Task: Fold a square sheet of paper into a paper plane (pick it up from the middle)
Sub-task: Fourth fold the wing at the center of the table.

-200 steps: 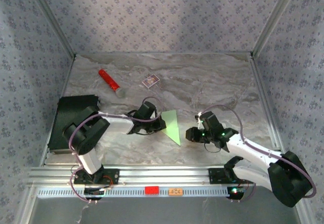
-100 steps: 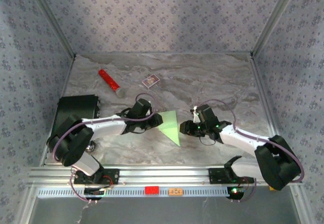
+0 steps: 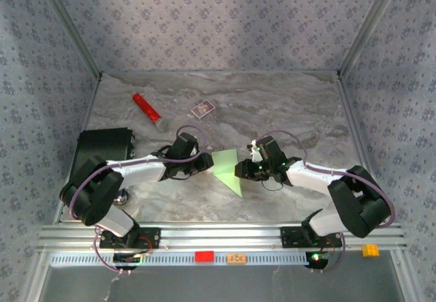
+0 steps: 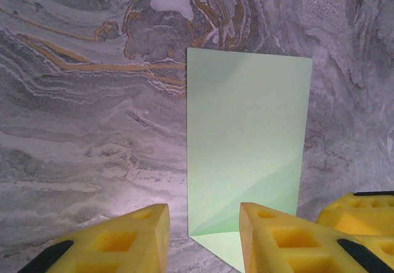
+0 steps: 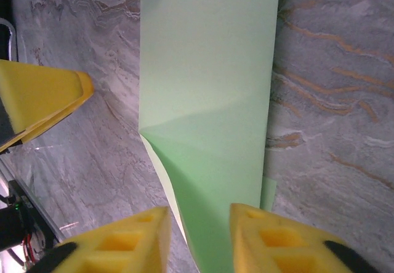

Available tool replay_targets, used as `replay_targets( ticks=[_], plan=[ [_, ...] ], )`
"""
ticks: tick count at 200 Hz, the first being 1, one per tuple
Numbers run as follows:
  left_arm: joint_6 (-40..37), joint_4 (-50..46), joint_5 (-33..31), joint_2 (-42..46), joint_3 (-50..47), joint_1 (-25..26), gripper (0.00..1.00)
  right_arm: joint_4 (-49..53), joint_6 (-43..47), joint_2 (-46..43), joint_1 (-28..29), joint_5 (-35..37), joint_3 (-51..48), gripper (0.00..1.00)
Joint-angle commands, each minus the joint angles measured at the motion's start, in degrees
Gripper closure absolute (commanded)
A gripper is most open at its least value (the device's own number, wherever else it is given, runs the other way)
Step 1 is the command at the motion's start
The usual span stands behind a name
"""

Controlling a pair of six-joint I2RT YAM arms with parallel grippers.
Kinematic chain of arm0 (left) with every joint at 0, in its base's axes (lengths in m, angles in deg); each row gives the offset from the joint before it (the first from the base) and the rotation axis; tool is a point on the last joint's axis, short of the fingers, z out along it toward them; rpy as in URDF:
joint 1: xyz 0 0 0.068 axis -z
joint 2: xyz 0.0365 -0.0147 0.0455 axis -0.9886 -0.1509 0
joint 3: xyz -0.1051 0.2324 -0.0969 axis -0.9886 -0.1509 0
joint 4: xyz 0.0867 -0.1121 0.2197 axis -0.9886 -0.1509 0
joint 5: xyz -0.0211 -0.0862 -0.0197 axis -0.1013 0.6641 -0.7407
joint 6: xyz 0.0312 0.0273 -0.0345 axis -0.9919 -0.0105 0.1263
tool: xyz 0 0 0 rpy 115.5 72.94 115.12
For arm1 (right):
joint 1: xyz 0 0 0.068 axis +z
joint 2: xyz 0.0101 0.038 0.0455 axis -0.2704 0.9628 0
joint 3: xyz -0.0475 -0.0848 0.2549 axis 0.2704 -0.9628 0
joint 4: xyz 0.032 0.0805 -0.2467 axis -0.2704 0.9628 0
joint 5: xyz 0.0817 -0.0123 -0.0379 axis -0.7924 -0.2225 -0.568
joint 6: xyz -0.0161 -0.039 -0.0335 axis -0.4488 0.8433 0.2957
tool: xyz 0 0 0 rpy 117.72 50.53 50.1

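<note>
From above, the folded green paper (image 3: 228, 169) lies flat mid-tabletop (image 3: 300, 111), with the left gripper (image 3: 204, 165) and right gripper (image 3: 238, 170) at its opposite edges. At the left wrist, the jaws are slightly apart over the paper's edge. At the right wrist, the jaws are likewise narrowly parted, holding nothing.

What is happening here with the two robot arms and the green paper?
The two arms are in the middle of a folding job. The thin pale green sheet of paper, already creased to a pointed outline, lies flat on the grey marbled table. The left claw is at its left side and the right claw at its right side. Both are low and open, and neither seems to grip the paper at this moment.
</note>
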Motion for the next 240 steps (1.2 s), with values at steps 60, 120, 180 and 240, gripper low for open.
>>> replay_targets(
  ticks=[60,120,180,240],
  plan=[
    [-1.52,2.49,6.93,-1.65,1.02,-1.22,0.55,-0.77,1.19,-0.28,-0.17,-0.73,0.38,0.89],
    [-1.53,3.82,10.29,-3.77,3.03,-1.88,0.45,-2.29,1.09,-1.54,-1.61,-1.86,-1.18,0.91],
    [-0.92,5.18,11.64,-5.65,4.13,-2.00,0.45,-3.35,0.58,-2.73,-2.70,-2.08,-2.63,0.91],
    [1.24,8.90,14.05,-9.18,5.86,-2.08,0.49,-3.66,0.50,-2.83,-3.16,-2.34,-3.19,0.91]
  ],
)
